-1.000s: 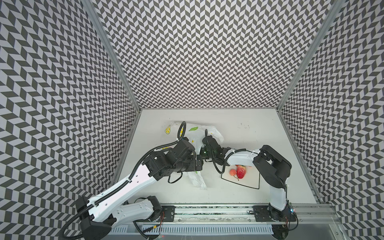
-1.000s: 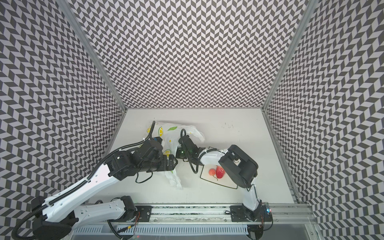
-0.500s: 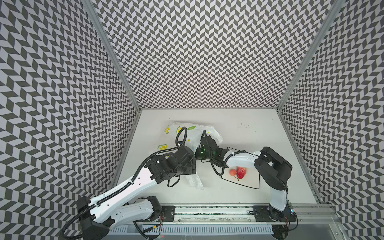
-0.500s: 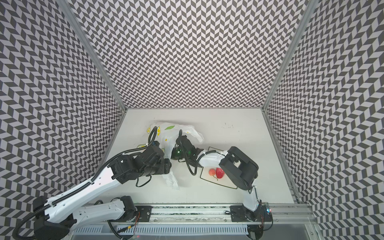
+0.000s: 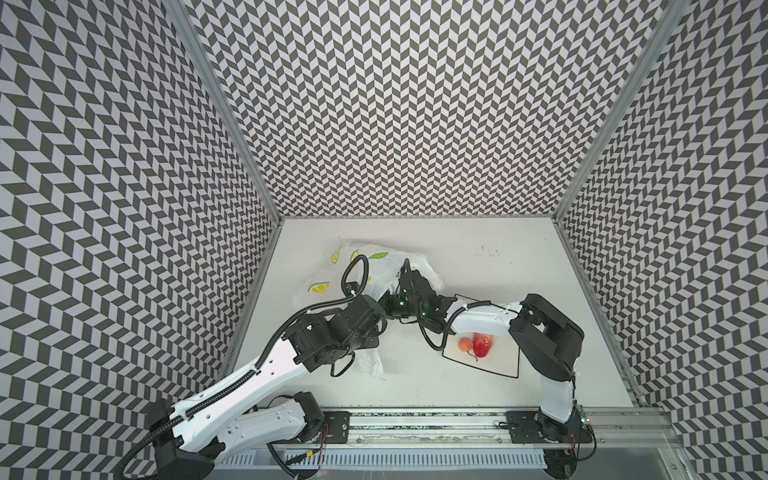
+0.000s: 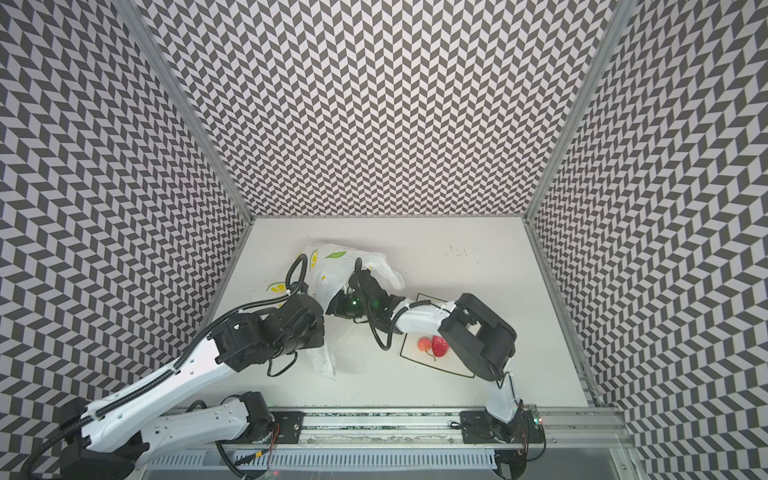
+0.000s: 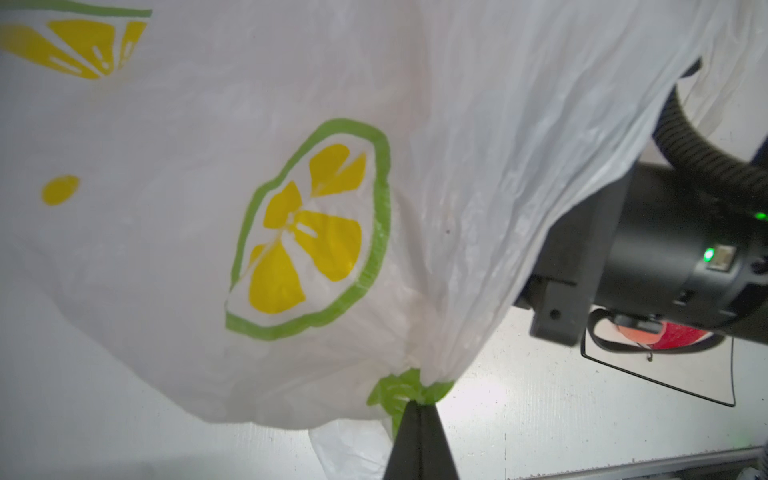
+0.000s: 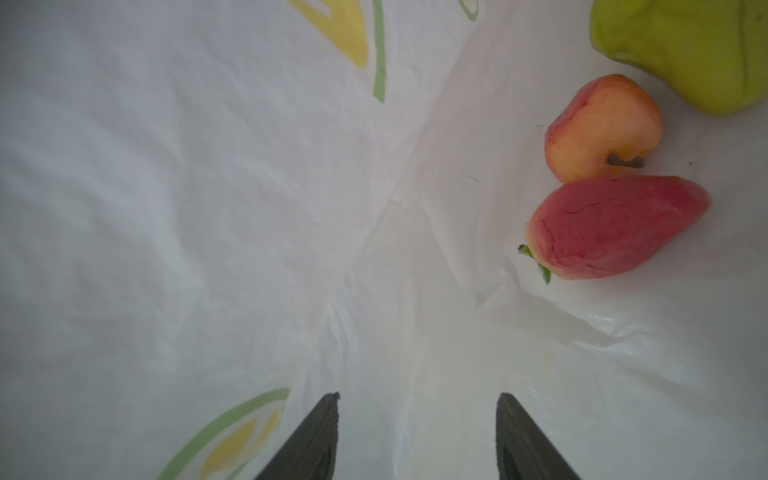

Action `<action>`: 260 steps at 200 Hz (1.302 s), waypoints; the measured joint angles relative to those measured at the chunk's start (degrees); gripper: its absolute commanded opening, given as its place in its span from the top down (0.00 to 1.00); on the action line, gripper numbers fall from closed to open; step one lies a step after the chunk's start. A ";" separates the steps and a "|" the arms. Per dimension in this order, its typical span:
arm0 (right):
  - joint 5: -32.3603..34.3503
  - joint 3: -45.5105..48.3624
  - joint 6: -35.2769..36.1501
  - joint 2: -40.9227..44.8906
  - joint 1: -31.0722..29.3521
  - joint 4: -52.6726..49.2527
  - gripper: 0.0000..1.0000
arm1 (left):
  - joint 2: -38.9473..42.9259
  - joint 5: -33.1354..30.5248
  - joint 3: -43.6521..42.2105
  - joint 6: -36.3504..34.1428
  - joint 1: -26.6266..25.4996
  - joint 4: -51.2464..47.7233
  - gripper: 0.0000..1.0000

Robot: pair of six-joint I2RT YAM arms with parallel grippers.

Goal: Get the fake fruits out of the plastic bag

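**While My Left Pins the Bag, My Right Goes In for Fruit**

With my left pincer clamped tight on a gathered, green-printed fold of the bag, the mouth is held up and my right pincer sits inside it, jaws apart and empty. The step in hand, I judge, is the reach for the next fruit. Two are out on the plate, a red one and an orange one side by side.

Inside the bag, ahead of my right and off to one side, a strawberry lies against a round fruit, with the green fruit just beyond. The next move calls for swinging across to the strawberry, the nearest, and closing over its narrow width without catching the film under it.

The bag is thin, crinkly and translucent, so it will likely bunch. The fruits look matte. The strawberry is tapered with fine cracks in its skin, the round fruit has a short stem in a dimple, and the green one is lumpy.
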State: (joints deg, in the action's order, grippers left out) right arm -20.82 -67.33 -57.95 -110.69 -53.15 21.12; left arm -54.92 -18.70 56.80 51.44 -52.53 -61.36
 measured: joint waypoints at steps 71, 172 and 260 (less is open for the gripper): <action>11.04 -6.36 -1.05 -3.93 0.02 -4.61 0.32 | 5.70 -2.67 -0.11 2.97 0.02 -7.43 1.00; 20.79 -14.91 -12.70 -13.68 -0.20 -9.33 0.29 | 6.16 -4.33 0.74 5.25 0.02 -8.39 1.00; 24.00 -25.70 -18.18 -21.35 -1.95 -15.93 0.21 | 5.09 -3.04 1.99 5.25 0.02 -6.62 0.82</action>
State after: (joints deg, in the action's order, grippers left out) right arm 3.18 -93.03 -76.14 -132.05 -55.09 5.19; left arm -49.82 -21.74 58.78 56.69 -52.51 -67.99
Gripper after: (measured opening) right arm 0.786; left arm 0.065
